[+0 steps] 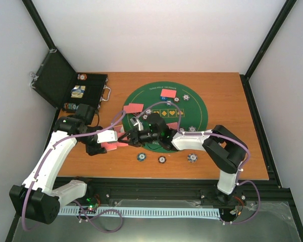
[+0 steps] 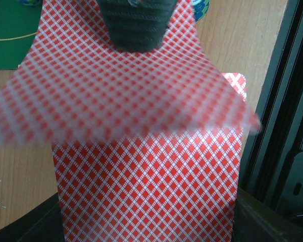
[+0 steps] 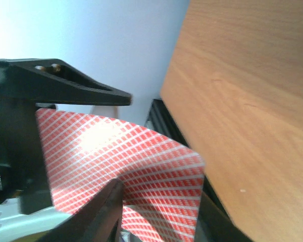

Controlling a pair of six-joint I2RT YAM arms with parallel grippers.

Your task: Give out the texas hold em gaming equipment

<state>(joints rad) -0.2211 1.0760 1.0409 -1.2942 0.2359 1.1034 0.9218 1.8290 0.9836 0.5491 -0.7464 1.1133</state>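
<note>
Far left, the black case stands open. My left gripper pinches the red-backed playing cards in its jaws, above the near side of the surface. Only the wrist views show their lattice print. The right gripper has one card between its jaws. I cannot tell if they press it. The lettering on the green mat is too small to read.
</note>
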